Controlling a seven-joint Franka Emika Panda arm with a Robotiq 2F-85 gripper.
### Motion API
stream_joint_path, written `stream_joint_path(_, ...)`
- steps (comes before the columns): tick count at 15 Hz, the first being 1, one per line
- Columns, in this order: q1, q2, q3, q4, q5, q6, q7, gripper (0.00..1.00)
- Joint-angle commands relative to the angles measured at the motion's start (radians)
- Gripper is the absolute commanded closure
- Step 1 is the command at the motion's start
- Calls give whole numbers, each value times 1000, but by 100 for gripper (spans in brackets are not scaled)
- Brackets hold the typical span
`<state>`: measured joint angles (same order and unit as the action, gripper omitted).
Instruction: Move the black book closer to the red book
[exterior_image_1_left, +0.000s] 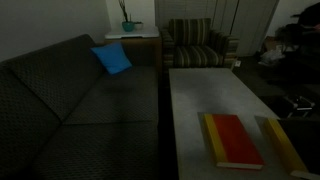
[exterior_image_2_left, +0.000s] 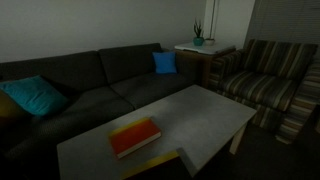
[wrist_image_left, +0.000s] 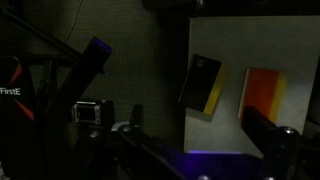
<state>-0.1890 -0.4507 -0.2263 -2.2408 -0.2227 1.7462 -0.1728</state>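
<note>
The red book (exterior_image_1_left: 232, 140) with yellow edges lies flat on the grey table (exterior_image_1_left: 200, 95). The black book (exterior_image_1_left: 284, 146), with a yellow strip along its edge, lies just beside it near the table edge, a small gap between them. Both show in the other exterior view, the red book (exterior_image_2_left: 134, 137) and the black book (exterior_image_2_left: 162, 164) at the table's near edge. In the wrist view the black book (wrist_image_left: 203, 84) and red book (wrist_image_left: 265, 95) lie side by side far below. My gripper (wrist_image_left: 200, 125) is open and empty, high above the table (wrist_image_left: 225, 130).
A dark sofa (exterior_image_1_left: 70, 100) runs along the table, with a blue pillow (exterior_image_1_left: 112, 58) and a teal pillow (exterior_image_2_left: 35, 95). A striped armchair (exterior_image_2_left: 270, 85) and a side table with a plant (exterior_image_2_left: 198, 40) stand beyond. Dark stands and gear (wrist_image_left: 60, 90) are beside the table.
</note>
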Motion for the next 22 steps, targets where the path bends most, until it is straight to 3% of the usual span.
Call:
stream_joint_path(1,-1,1,0,3,1,-3,0,0)
stream_joint_path(12,7,22,5,10,-13,4,-19,0)
stream_joint_path(17,13,150,-22,52,-10,45,-73,0)
stream_joint_path(22,10,370,-57,129,34,70,-234,0)
